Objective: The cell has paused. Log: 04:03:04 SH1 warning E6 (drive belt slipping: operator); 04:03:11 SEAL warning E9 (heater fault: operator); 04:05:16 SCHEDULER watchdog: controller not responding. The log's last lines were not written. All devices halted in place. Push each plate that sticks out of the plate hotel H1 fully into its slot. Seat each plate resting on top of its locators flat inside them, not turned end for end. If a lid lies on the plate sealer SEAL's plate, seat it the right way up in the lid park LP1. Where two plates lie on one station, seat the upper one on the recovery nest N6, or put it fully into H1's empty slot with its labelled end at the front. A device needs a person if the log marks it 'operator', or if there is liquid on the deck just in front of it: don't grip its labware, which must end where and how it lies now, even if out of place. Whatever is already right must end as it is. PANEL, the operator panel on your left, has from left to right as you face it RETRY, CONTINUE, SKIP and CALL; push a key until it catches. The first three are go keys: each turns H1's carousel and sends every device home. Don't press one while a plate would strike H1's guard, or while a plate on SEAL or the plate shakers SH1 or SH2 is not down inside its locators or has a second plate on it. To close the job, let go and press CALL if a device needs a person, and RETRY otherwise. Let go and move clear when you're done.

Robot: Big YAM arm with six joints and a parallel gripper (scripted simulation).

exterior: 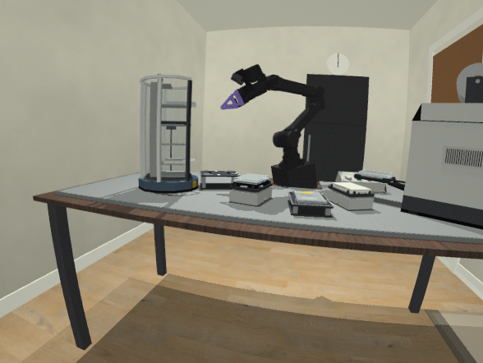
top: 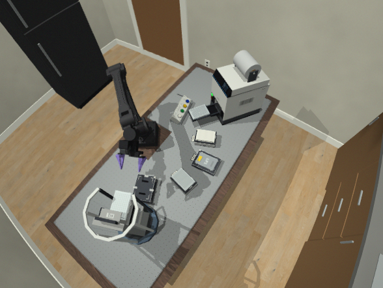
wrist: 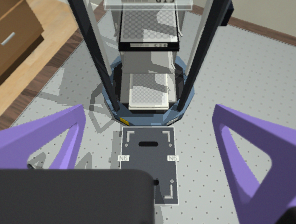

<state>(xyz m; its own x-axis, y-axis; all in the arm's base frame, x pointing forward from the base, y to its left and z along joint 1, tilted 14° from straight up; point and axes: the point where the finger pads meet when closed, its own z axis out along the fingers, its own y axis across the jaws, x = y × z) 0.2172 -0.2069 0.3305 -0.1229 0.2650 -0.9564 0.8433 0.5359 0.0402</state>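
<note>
White-railed plate hotel H1 (top: 87,208) stands at my far right holding three plates I can count, one plate (top: 122,201) jutting from its slot. Left of it lie one bare recovery nest N6 (top: 145,187) and one plate on each of two shakers (top: 184,180). My gripper (top: 131,161) hangs above the deck near N6, jaws spread wide, holding nothing.

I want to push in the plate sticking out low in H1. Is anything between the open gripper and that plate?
Nothing visible blocks it. The gripper hangs open in the air above the bare N6 nest, facing H1. The low plate juts out between the two front posts, toward the gripper, with only open air and the nest below between them.
</note>
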